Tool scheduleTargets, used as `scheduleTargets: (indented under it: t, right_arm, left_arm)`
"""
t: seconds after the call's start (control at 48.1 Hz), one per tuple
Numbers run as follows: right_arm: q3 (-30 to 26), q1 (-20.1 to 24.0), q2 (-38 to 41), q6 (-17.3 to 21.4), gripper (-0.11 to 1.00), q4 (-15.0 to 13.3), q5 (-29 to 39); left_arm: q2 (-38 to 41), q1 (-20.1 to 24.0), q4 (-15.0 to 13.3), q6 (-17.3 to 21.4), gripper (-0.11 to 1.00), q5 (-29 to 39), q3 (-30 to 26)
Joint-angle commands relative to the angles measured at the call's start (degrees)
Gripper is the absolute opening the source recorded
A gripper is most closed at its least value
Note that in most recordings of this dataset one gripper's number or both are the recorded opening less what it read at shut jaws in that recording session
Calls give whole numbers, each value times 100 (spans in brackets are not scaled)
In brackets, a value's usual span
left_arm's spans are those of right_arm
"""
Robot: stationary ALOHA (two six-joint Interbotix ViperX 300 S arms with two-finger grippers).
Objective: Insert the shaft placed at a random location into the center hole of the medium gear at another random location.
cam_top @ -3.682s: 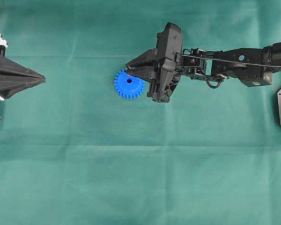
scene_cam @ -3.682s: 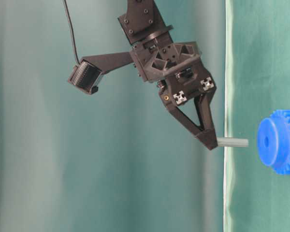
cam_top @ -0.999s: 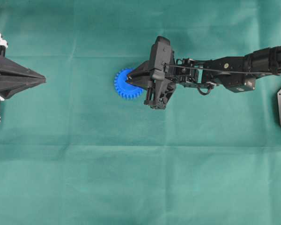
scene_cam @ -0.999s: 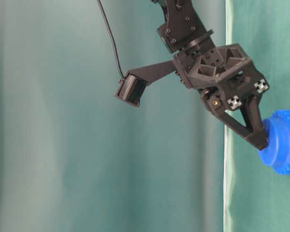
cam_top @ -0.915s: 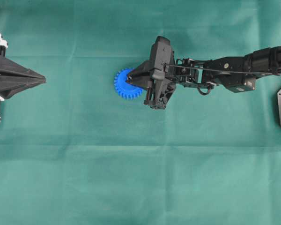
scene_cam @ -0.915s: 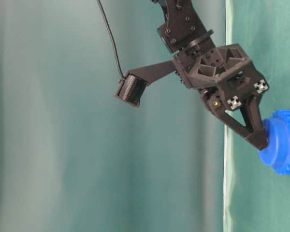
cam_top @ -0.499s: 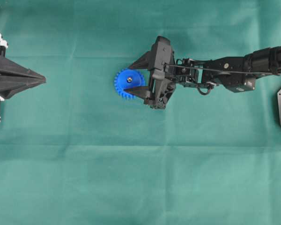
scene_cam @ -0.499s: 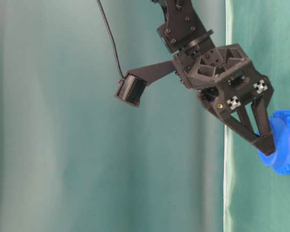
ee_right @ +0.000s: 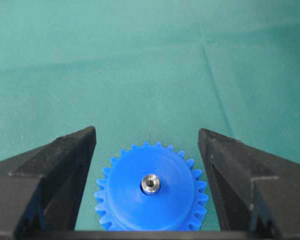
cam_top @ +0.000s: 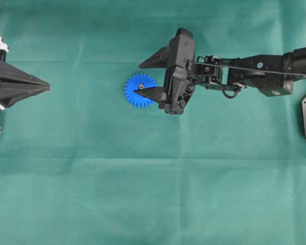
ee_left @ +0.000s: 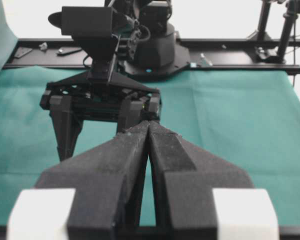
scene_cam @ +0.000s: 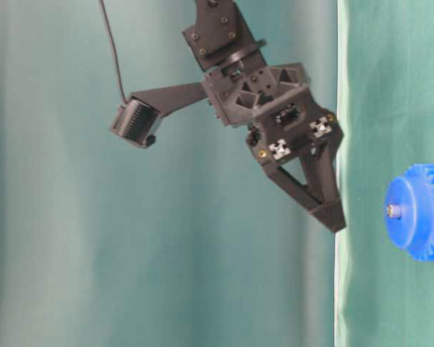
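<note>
Risen clear of the bright blue plastic toothed gear (cam_top: pixel 141 90), black right gripper (cam_top: pixel 141 78) now spread wide, empty. Short silvery metal shaft (ee_right: pixel 150 182) seated in gear's centre hole. Left gripper (ee_left: pixel 149 131) closed together, parked well apart.

surface: green cloth (cam_top: pixel 143 194), table beneath probably hidden | on cloth: medium gear (cam_top: pixel 141 91) lying flat

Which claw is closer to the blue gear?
Right. The right claw hangs open just over the medium gear; the left claw sits shut at the table's far edge.
</note>
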Motion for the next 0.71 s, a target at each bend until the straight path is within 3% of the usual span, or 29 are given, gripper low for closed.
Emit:
scheduleTargets:
  t: [0.0,0.187,0.686]
  right_arm:
    - [-70,0,-185,53,84,0,18]
    - [88,9,-281,62,84,9,44]
    - [1239,0,-1301,70,84,18,35]
  left_arm:
    - [26,9,18,-9,0,-26,-132]
    - [26,9,18,-18,0,-26,-141]
    - [26,9,18,-18,0,-26,-132]
